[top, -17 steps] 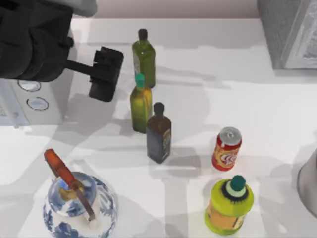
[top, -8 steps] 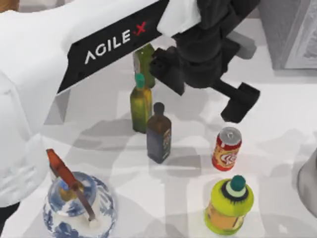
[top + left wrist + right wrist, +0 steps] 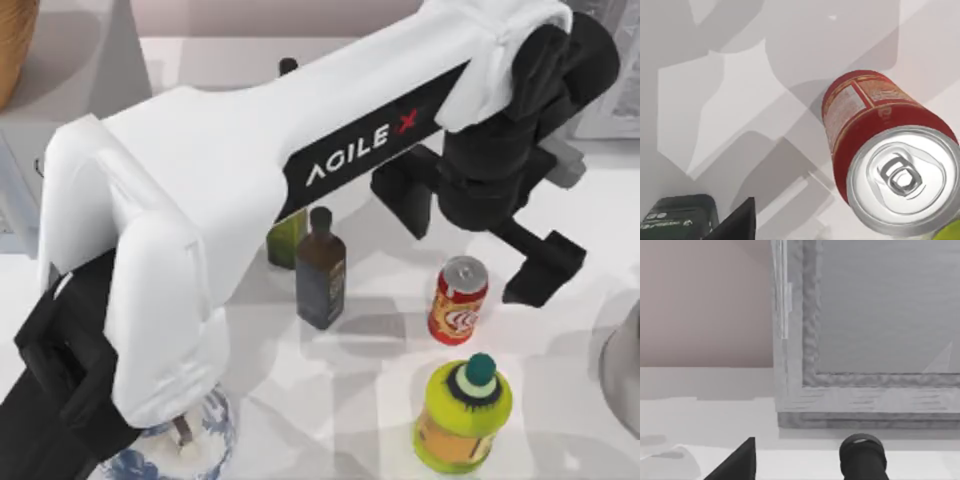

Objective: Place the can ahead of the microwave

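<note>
Moved: since half a second ago the left arm has swung farther to the right; its gripper has gone from above the can to straddling the space over it.
Can point(image 3: 458, 300): upright on the white table point(image 3: 380, 400), right of centre, untouched; silver top up in the left wrist view point(image 3: 902, 177).
Left gripper point(image 3: 478, 238): above and just behind the can, fingers spread wide, one dark finger point(image 3: 545, 266) right of the can, the other behind and to its left; nothing between them.
Neighbours: a fat yellow-green bottle point(image 3: 462, 412) with a teal cap stands just in front of the can; a dark brown bottle point(image 3: 321, 268) stands to the can's left, apart from it.
Microwave point(image 3: 12, 190): at the table's left edge, partly behind the left arm.
Teapot point(image 3: 170, 450): blue-and-white, front left, partly under the arm.
Right gripper: facing a grey box point(image 3: 880, 325) at the table's back; I cannot tell how its fingers stand.
</note>
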Robot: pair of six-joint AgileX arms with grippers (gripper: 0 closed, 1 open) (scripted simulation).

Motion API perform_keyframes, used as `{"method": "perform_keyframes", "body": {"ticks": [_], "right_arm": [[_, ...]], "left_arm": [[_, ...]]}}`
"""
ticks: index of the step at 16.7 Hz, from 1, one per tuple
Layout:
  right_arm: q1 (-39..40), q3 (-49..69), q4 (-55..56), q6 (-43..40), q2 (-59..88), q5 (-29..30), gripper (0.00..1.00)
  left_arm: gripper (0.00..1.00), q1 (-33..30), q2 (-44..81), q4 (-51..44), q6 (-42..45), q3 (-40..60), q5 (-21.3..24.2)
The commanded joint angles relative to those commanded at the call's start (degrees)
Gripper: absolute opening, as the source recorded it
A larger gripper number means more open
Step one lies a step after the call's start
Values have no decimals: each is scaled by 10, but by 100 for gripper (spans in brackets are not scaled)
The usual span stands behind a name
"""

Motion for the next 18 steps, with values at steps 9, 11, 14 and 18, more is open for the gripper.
{"method": "perform_keyframes", "body": {"ticks": [9, 11, 14, 18], "right_arm": [[0, 0, 0, 0, 0, 0, 100], [0, 0, 0, 0, 0, 0, 100], [0, 0, 0, 0, 0, 0, 100], [0, 0, 0, 0, 0, 0, 100]], "left_arm": [[100, 2, 2, 65, 2, -63, 0], [100, 1, 5, 109, 2, -103, 0], [100, 2, 6, 131, 2, -125, 0], [92, 2, 6, 131, 2, -125, 0]]}}
